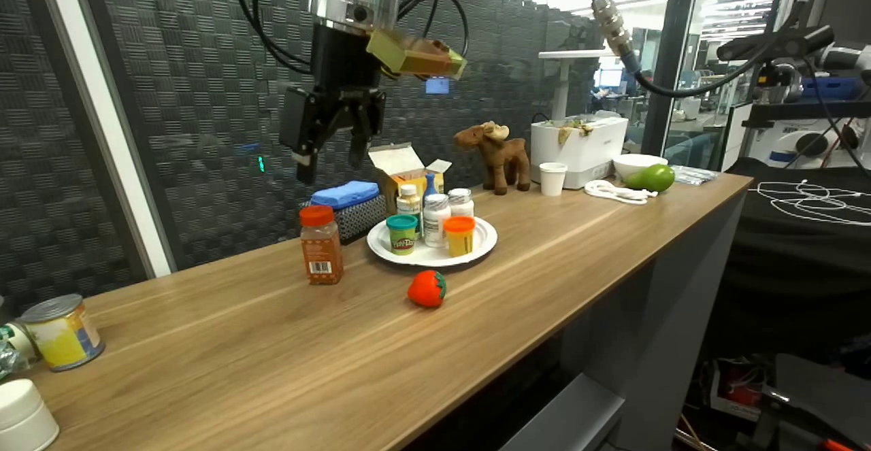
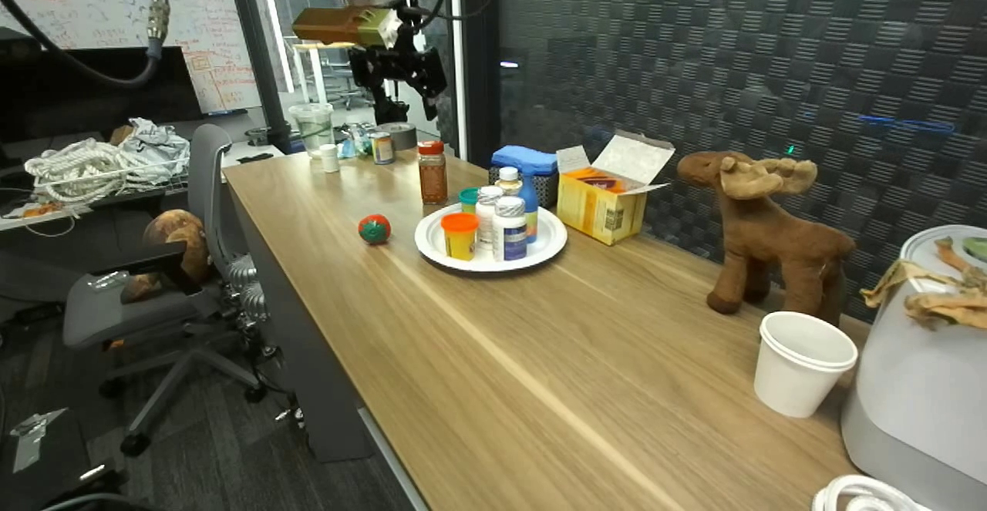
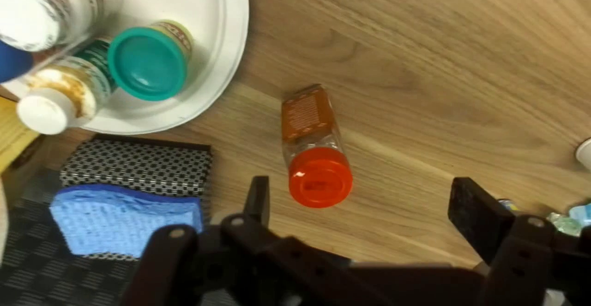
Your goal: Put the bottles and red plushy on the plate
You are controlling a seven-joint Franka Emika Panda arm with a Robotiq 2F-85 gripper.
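Observation:
A reddish-brown bottle with a red cap [image 1: 321,250] stands upright on the table, just beside the white plate [image 1: 486,241]. Several bottles are on the plate: white ones [image 2: 510,232], a blue one [image 2: 529,201] and a white-capped one [image 3: 69,91], together with a green tub [image 1: 402,235] and an orange-lidded tub [image 2: 459,237]. In front of the plate, the red plushy [image 1: 427,289] lies on the wood; the wrist view does not include it. High above the table my gripper [image 3: 361,183] hangs open and holds nothing. In the wrist view the red cap [image 3: 320,177] appears between and ahead of its fingers.
Behind the plate are a blue cloth [image 1: 346,194] on a dark mesh box and an open yellow box [image 2: 603,201]. A brown plush moose [image 2: 771,226] and a paper cup [image 2: 802,364] stand farther along. A can [image 1: 62,332] sits at the opposite end.

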